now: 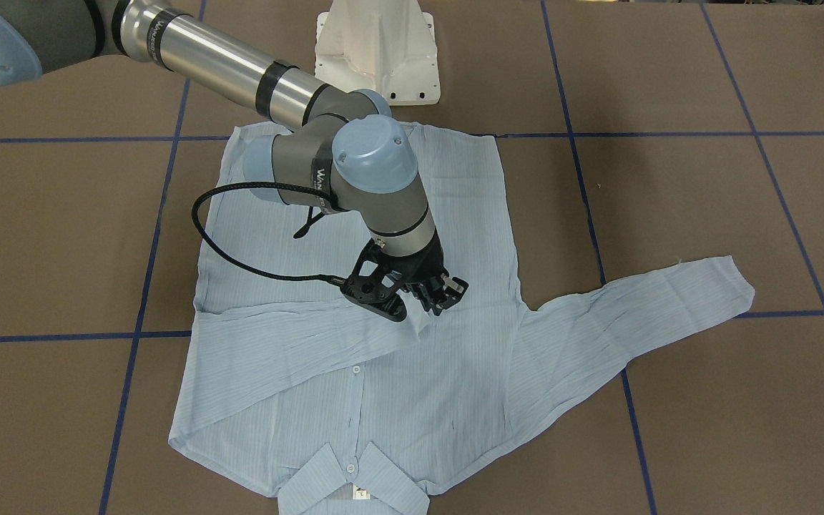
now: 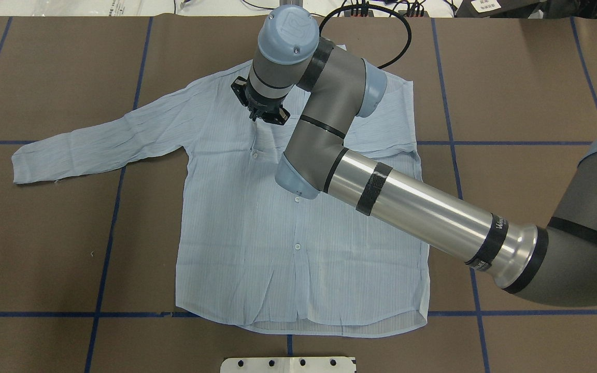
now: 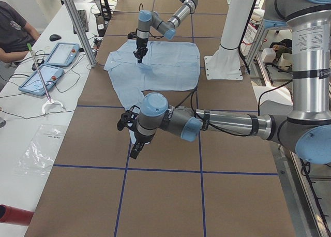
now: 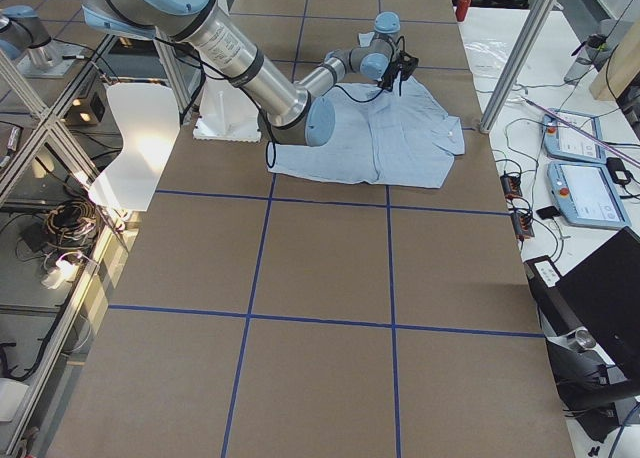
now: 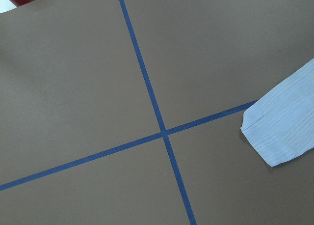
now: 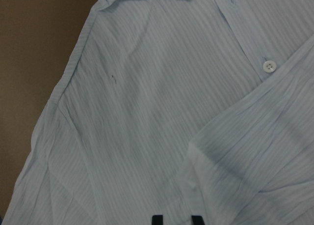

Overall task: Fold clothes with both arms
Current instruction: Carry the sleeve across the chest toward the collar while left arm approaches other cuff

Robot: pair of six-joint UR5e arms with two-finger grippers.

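- One shirt (image 1: 398, 386) is seen, light blue with fine stripes. It is spread flat, front up, in the middle of the table (image 1: 669, 179). Its collar (image 1: 387, 478) is on the side far from the robot and its hem is near the white pedestal (image 1: 376, 50).
- Two sleeves are counted. The folded sleeve (image 1: 276, 350) is laid across the chest. The outstretched sleeve (image 2: 96, 147) is spread towards the robot's left, and its cuff (image 5: 284, 131) lies on bare table beside a crossing of blue tape lines (image 5: 147, 92).
- Three buttons (image 2: 297, 247) are shown down the front in the overhead view, and one white tag (image 1: 360, 492) is seen inside the collar.
- Two arms are counted. The right arm (image 2: 407, 202) is reached over the shirt, with the right gripper (image 1: 444, 293) at the end of the folded sleeve. Its fingertips (image 6: 156, 219) are parted by a narrow gap. Whether the cloth is touched or held cannot be told.
- The left arm (image 3: 227, 122) is seen only from the table's end. The left gripper (image 3: 134, 153) is pointed down over the table near the cuff, and how far its fingers are parted cannot be told.
- In the overhead view the collar and much of the folded sleeve are hidden by the right arm.
- On a side bench two tablets (image 3: 62, 53) are laid, with a person (image 3: 13, 30) seated beside them.
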